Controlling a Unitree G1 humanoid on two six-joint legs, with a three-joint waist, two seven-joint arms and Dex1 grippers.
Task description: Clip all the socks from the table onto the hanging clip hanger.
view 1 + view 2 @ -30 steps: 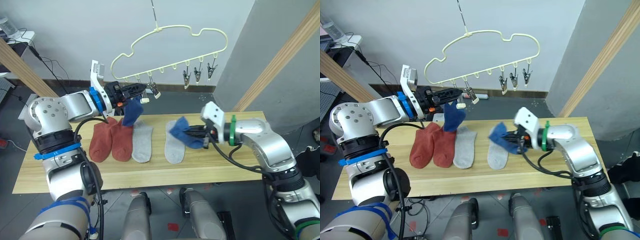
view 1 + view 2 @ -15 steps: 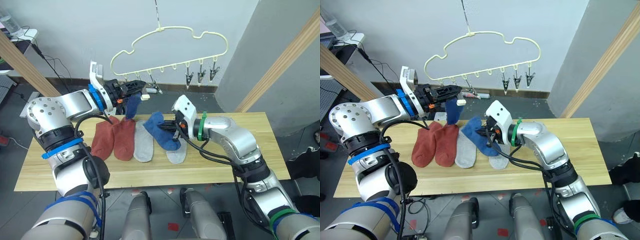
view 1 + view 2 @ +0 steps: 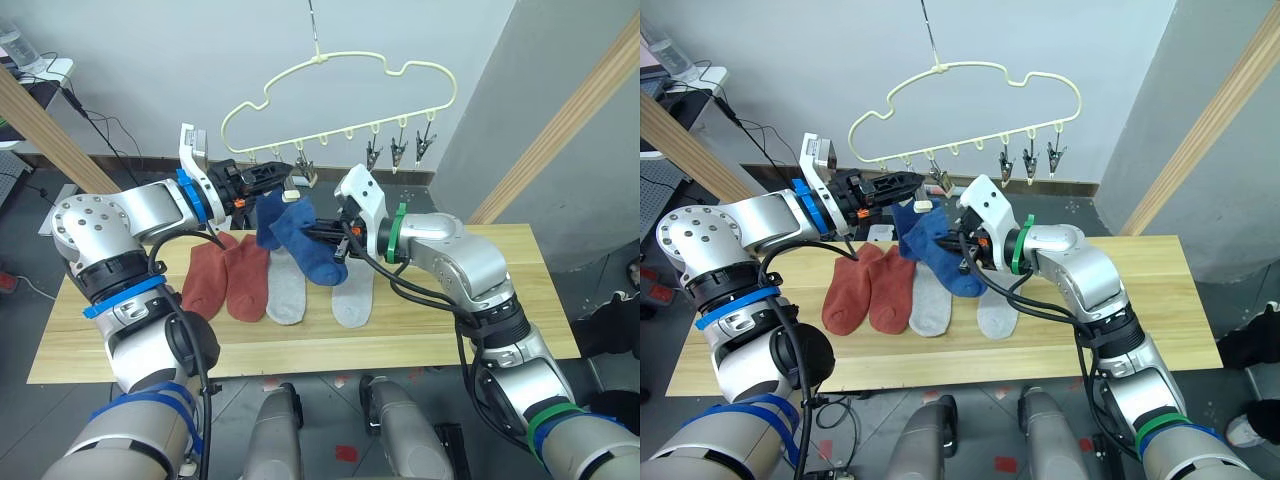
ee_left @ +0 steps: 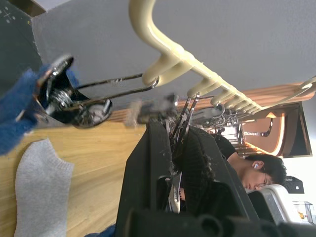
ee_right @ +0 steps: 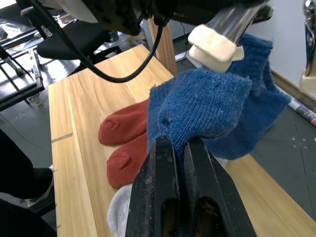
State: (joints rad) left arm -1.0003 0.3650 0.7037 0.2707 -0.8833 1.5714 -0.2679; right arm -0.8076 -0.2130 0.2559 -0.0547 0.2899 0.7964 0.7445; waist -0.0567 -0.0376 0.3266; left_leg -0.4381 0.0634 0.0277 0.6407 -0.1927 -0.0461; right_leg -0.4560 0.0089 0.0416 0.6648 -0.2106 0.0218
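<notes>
The pale yellow clip hanger (image 3: 340,75) hangs above the table (image 3: 450,330). My left gripper (image 3: 275,178) is shut on one of its metal clips (image 4: 175,148), at the left end of the row. One blue sock (image 3: 905,218) hangs from the neighbouring clip (image 4: 54,94). My right gripper (image 3: 335,232) is shut on a second blue sock (image 3: 310,240) and holds it in the air just right of the left gripper, below the clips. Two rust-red socks (image 3: 225,280) and two grey socks (image 3: 285,285) (image 3: 350,295) lie flat on the planks.
Three metal clips (image 3: 400,150) hang free at the hanger's right end. Slanted wooden poles stand at the left (image 3: 50,130) and right (image 3: 570,110). Cables lie on the floor behind the table. A person (image 4: 256,173) sits in the background of the left wrist view.
My right gripper has carried the blue sock left and upward, from the table's right half to just beside the left gripper. The left gripper stays on its clip.
</notes>
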